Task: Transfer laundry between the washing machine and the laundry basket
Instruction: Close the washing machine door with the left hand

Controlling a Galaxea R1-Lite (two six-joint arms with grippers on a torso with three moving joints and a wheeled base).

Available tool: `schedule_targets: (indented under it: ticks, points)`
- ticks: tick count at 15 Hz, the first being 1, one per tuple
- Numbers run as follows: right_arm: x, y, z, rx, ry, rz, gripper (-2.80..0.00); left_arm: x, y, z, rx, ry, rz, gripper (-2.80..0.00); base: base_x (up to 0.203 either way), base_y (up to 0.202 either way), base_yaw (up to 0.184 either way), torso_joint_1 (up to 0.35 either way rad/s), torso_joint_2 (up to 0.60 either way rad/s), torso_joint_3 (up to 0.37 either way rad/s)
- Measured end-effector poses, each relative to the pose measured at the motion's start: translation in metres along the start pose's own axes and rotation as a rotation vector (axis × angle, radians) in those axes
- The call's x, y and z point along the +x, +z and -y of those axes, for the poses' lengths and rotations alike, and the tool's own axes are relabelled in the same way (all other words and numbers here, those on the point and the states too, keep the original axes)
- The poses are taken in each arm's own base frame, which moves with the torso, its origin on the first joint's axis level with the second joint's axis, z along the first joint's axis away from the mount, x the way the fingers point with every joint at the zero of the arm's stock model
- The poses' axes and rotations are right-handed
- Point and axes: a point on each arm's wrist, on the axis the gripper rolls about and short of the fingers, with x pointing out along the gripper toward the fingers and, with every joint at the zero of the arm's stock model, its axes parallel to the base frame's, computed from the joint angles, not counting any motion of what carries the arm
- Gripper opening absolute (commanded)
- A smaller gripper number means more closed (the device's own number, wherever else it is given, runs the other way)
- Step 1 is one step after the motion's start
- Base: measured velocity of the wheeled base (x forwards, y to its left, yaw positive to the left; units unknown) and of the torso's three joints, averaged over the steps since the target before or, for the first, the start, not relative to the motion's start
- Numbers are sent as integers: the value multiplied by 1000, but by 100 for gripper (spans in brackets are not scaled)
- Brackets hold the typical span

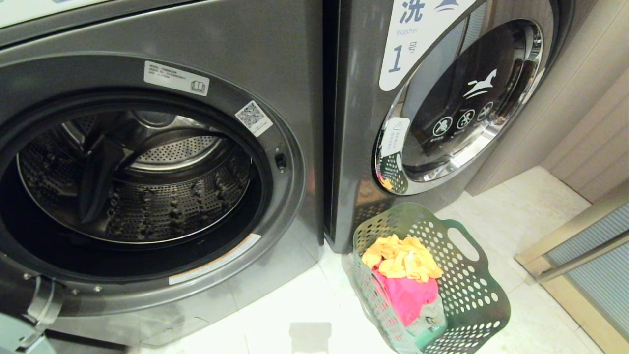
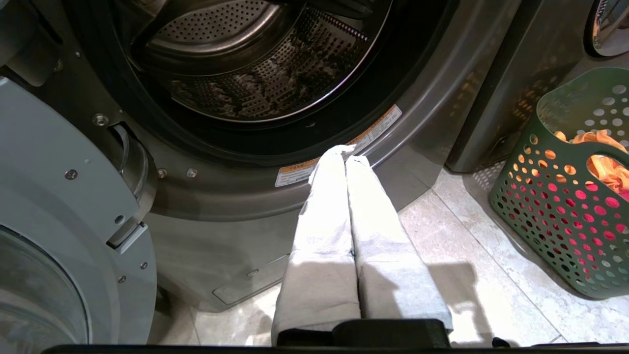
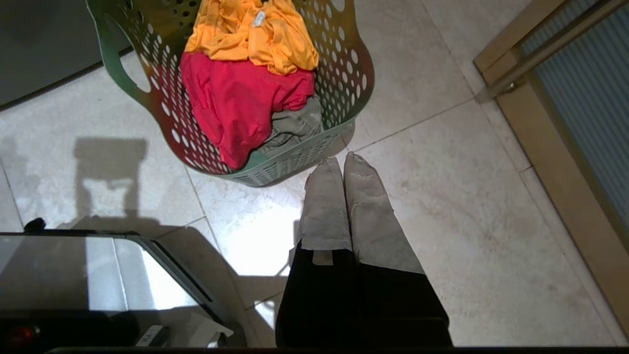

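- The washing machine (image 1: 275, 59), a dark grey front-loader, fills the head view from 9 to 12 o'clock. Its round mouth stands open and bears two white stickers along the upper rim.
- Inside it the steel drum (image 1: 147, 182) is perforated all over, with one dark paddle at 9 o'clock of the opening. No garment shows in the part of the drum that can be seen.
- In the left wrist view the swung-open door (image 2: 59, 206) sits at 8 o'clock, pale grey on its inner face, hinged beside the opening.
- The left gripper (image 2: 344, 157) hangs before the machine's lower rim; its cloth-covered fingers (image 2: 324, 216) are pressed together, holding nothing.
- At 1 o'clock in the head view stands a second grey machine (image 1: 354, 162), its chrome-rimmed glass door closed and a white label reading 1 above it.
- The laundry basket (image 1: 471, 290), dark green plastic with round holes and cut-out handles, stands on the pale tiled floor (image 1: 540, 216) at 5 o'clock, just before that second machine.
- The laundry lies heaped in the basket: an orange-yellow garment (image 1: 403, 258) on top, crumpled; a bright pink-red garment (image 1: 405, 295) beneath it; a grey-beige garment (image 1: 432, 314) lowest, mostly covered.
- The right gripper (image 3: 341, 160) hovers above the floor, just outside the basket's near wall, its padded fingers (image 3: 368, 206) closed tight and empty.
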Motion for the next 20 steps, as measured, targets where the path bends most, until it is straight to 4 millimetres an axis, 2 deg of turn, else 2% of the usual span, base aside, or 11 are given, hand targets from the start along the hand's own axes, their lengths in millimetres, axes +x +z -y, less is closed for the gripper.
schedule_targets:
  ticks: [3, 6, 8, 12, 20]
  points:
    - [-1, -1, -1, -105, 57, 13, -280, 0, 0, 0, -3, -1, 0, -280, 0, 0, 0, 0, 0, 0]
    - [-4, -2, -1, -99, 64, 37, -280, 0, 0, 0, -4, 0, 0, -280, 0, 0, 0, 0, 0, 0]
    - [-10, -5, -1, -101, 66, 116, -280, 0, 0, 0, -4, 1, -1, -280, 0, 0, 0, 4, -1, 65]
    - [-18, -9, -1, -100, 64, 263, -280, 0, 0, 0, -9, 2, 0, -280, 0, 0, 0, 0, 3, 170]
    - [-20, -12, -1, -101, 61, 293, -280, 0, 0, 0, -11, 2, 0, -280, 0, 0, 0, 0, 3, 202]
